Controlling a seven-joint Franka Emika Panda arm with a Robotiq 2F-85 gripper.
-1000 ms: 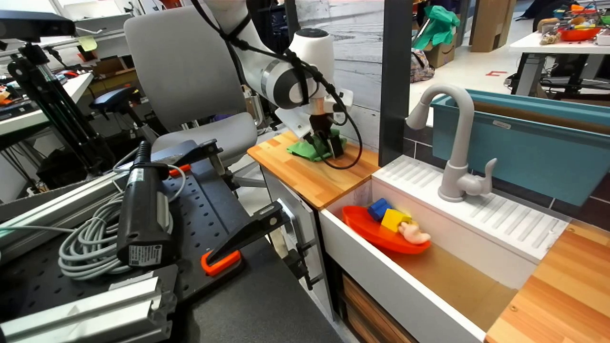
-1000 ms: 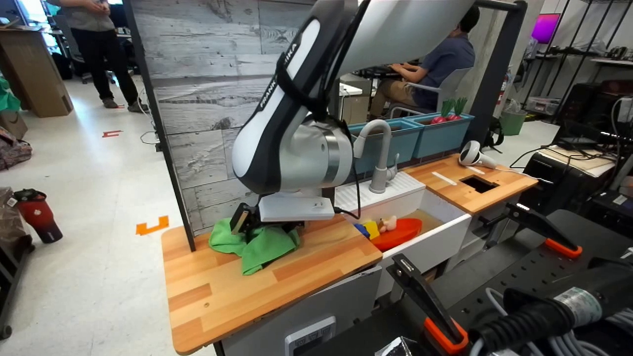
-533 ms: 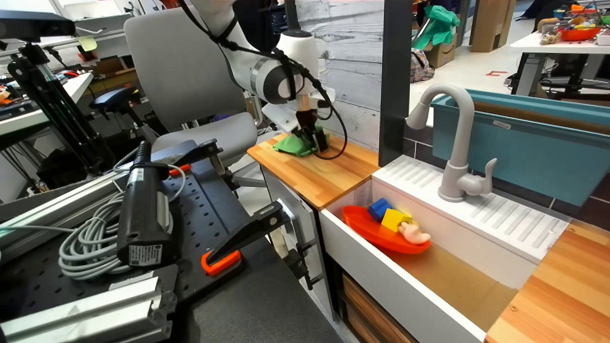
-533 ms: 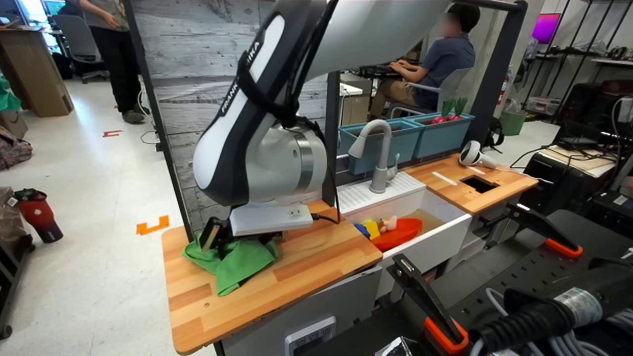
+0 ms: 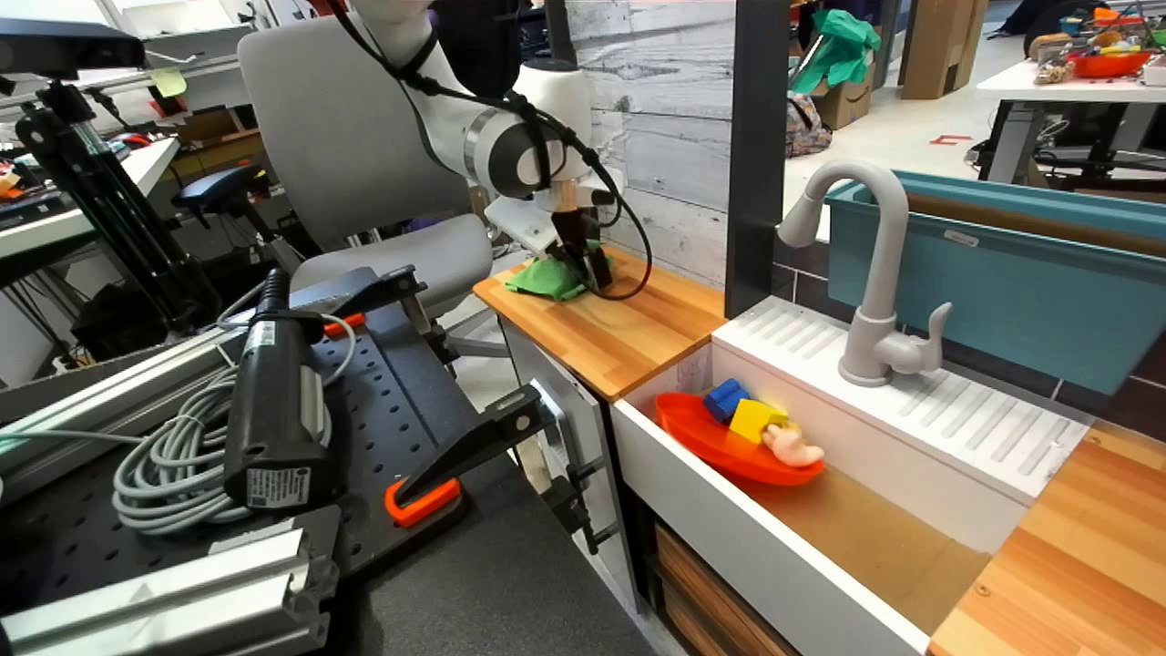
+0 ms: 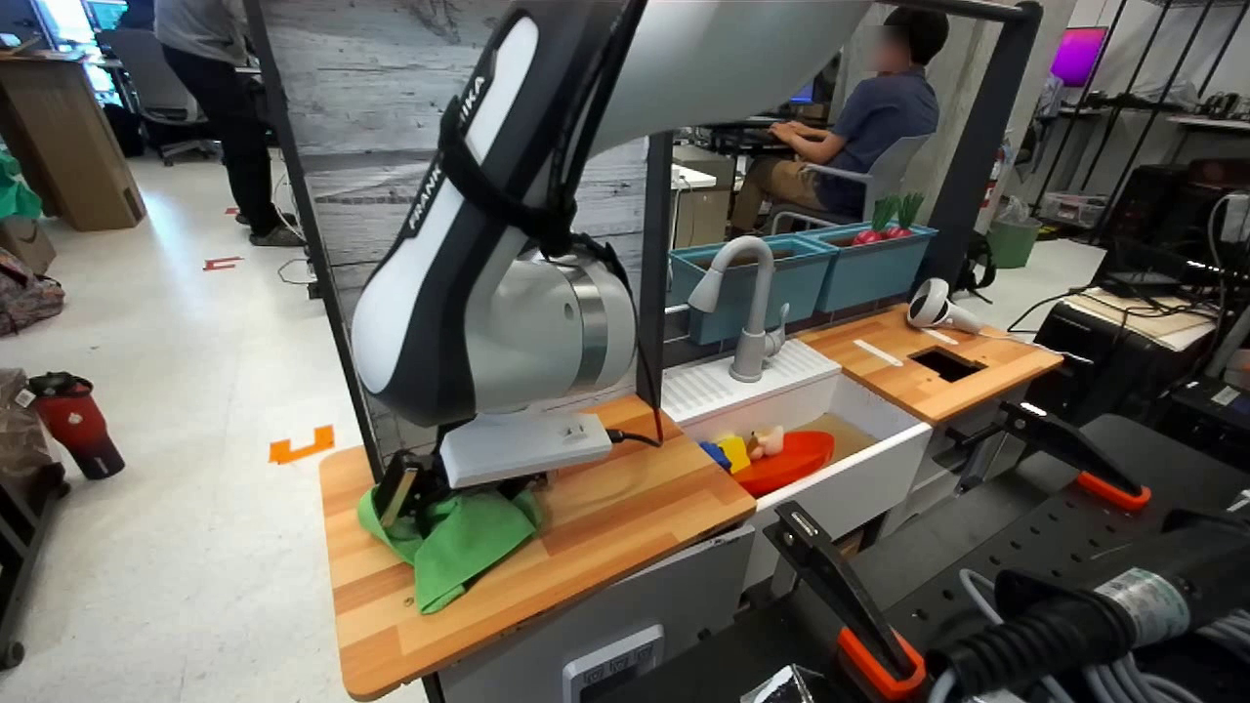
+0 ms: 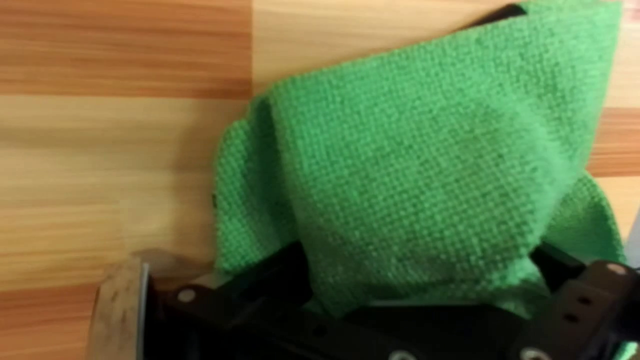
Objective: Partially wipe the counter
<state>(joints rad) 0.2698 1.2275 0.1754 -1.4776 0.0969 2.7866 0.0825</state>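
- Counter (image 6: 615,517), light honey-coloured butcher-block wood with a straight front edge, lies flat beneath the black two-fingered gripper (image 7: 420,257) and runs up to the white boxy sink (image 6: 840,500) in both exterior views.
- Fingers (image 7: 282,277), dark and jointed, stand apart with a rumpled green woven cloth (image 7: 425,170) bunched between; their tips are buried, so I cannot tell whether they pinch it or only press down.
- Lost cloth: if it is held by downward pressure alone, a change of direction or a lift would probably leave it behind on the wood.
- Scraped wood: the cloth is folded over itself, with bare wood just beside the gripper in the wrist view; pushing too low or tilting could bring hard parts onto the surface.
- Overrun: the cloth lies near the counter's outer end, so a long stroke that way might let it droop over the edge and drag.
- Knocks: the dark upright post (image 6: 311,225) and grey-white plank panel (image 6: 391,127) look close to the gripper at the back; a rearward drift could strike either.
- Snagging: the thin black cable (image 5: 649,251) loops low near the wood, and a swing toward the sink could catch it.
- Patchy wiping: creases likely make contact uneven, leaving streaks untouched, though a merely partial wipe forgives that.
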